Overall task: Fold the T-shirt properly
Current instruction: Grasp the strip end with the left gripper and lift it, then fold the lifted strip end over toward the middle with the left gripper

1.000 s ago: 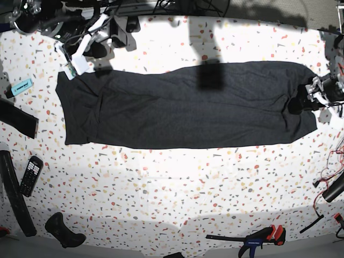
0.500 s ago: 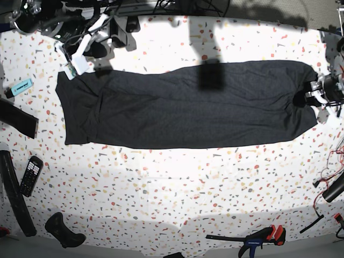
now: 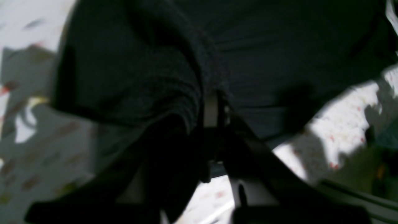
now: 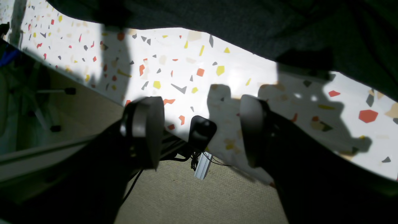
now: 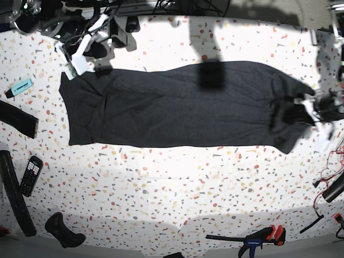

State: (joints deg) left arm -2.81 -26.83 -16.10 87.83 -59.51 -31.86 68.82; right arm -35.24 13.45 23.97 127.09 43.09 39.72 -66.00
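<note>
The dark charcoal T-shirt (image 5: 172, 107) lies plain side up as a long band across the speckled table. My left gripper (image 5: 307, 110) is at the band's right end, shut on the cloth, which is bunched and lifted there. In the left wrist view the T-shirt (image 3: 140, 77) hangs in folds from my left gripper (image 3: 211, 109), whose jaws are pressed together. My right gripper (image 5: 88, 51) hovers by the far left corner. In the right wrist view my right gripper (image 4: 199, 105) is open and holds nothing, over the table edge, with the T-shirt (image 4: 248, 25) just beyond it.
Along the left side lie a blue marker (image 5: 20, 86), a narrow black strip (image 5: 16, 118), a remote (image 5: 31, 174) and a black handle-shaped object (image 5: 63, 230). A clamp (image 5: 258, 236) sits at the front edge. Cables (image 5: 333, 161) lie at the right.
My left gripper has shut on the shirt's right end and raised it. That end now bunches, and its front corner has drawn leftward. The right arm has not moved.
</note>
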